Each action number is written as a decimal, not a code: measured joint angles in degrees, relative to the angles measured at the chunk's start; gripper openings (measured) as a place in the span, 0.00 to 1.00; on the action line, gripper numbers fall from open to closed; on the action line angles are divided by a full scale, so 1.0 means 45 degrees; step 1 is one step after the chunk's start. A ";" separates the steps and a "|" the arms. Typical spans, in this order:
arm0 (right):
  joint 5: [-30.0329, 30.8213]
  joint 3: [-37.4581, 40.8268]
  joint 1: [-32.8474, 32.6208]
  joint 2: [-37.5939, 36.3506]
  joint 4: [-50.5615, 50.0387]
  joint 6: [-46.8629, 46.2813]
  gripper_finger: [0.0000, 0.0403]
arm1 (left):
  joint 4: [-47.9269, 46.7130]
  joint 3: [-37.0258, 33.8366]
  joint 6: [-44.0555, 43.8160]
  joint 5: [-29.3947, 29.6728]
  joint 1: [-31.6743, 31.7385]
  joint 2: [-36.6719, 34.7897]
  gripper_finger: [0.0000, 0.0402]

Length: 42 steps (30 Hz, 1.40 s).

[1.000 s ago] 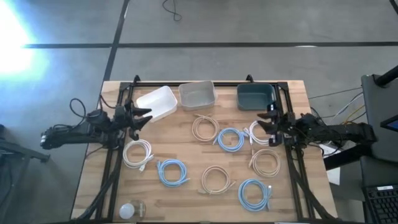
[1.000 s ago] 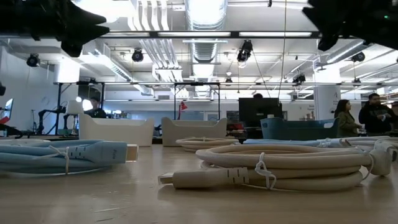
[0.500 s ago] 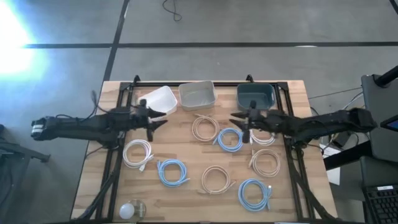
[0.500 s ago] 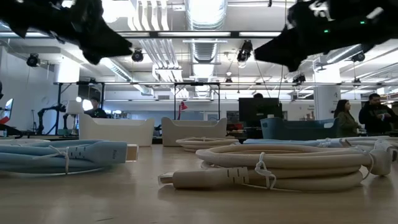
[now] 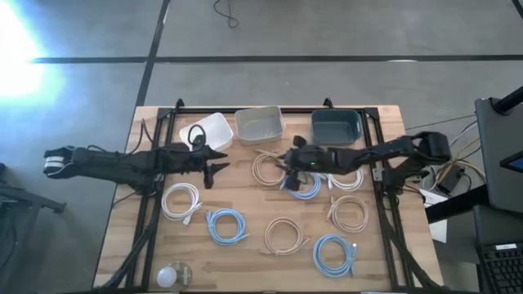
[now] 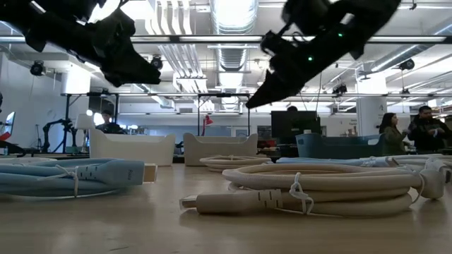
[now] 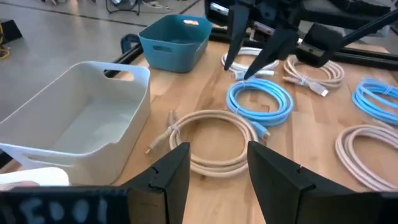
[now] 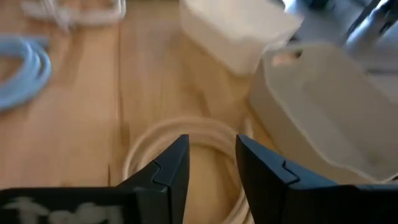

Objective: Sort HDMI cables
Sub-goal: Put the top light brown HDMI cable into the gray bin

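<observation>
Several coiled HDMI cables lie flat on the wooden table: a beige coil, a light blue coil, a white coil partly under the right arm, and more beige, blue and white coils nearer. My left gripper hovers open left of the beige coil. My right gripper is open above that beige coil's right side, beside the blue coil, and touches nothing.
Three bins stand along the far edge: white, grey and teal. A small round object sits at the near left corner. Black rails run along both table sides. People stand in the room beyond.
Both arms have reached in from the table's sides toward its middle. My left gripper has moved right, toward the beige coil. My right gripper has moved left and down, over the white and blue coils to the beige coil. The cables have stayed in place.
</observation>
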<state>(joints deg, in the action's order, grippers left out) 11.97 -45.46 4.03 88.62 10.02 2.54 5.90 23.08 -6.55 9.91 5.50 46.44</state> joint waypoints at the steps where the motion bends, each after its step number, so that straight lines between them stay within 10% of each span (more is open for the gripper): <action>1: -0.0002 -0.0447 0.0000 0.0227 -0.0650 -0.0013 0.34 | 0.0037 0.0032 -0.0013 -0.0005 0.0000 0.0009 0.41; 32: -0.2067 -0.6908 -0.0185 0.6514 -0.7471 -0.2655 0.50 | 0.0071 0.0036 -0.0537 -0.0010 0.0000 0.1155 0.41; 42: -0.2003 -0.7306 -0.0160 0.6751 -0.8131 -0.3227 0.24 | 0.0251 0.0036 -0.0464 -0.0005 0.0000 0.1136 0.41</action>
<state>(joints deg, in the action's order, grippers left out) 2.95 -78.34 3.31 119.00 -26.57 -11.98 7.03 23.24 -8.64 9.89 5.50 51.55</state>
